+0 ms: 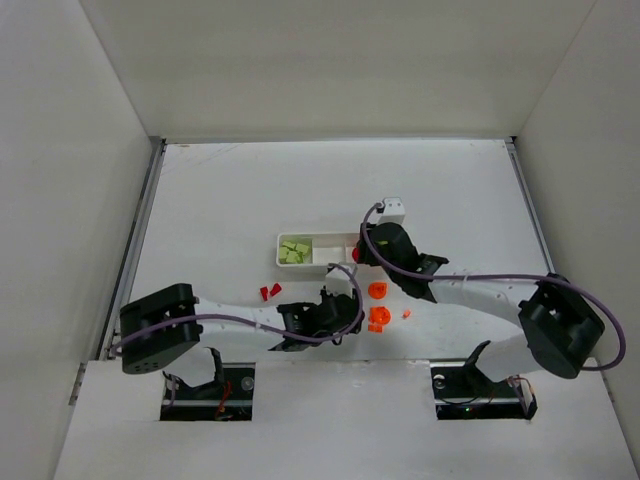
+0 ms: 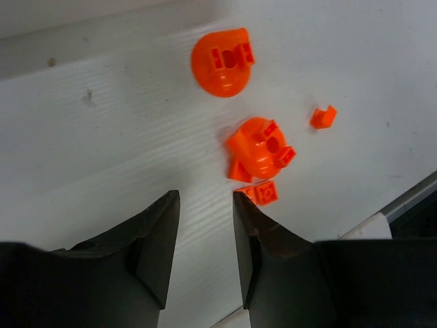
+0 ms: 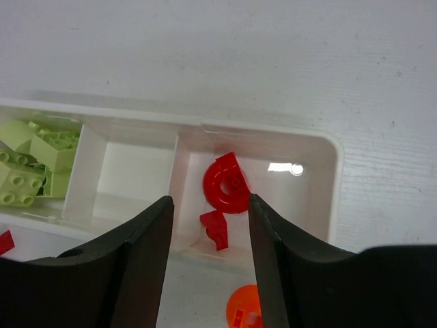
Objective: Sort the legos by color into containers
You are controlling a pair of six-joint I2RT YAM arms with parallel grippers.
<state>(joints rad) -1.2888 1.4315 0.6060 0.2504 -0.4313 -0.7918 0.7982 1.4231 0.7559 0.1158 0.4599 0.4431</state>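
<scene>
Compartments of the white tray (image 3: pixel 333 178) hold sorted legos. Pale green bricks (image 3: pixel 31 164) sit in the left one, and a red curved piece (image 3: pixel 227 184) and a smaller red bit (image 3: pixel 217 229) lie in the right one. Right gripper (image 3: pixel 209 200) hovers over that red compartment, jaws apart, gripping nothing. Left gripper (image 2: pixel 205 198) is likewise released, just beside loose orange legos (image 2: pixel 259 147) on the table (image 2: pixel 102 137).

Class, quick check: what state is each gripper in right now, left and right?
Left gripper: open, holding nothing.
Right gripper: open, holding nothing.
</scene>
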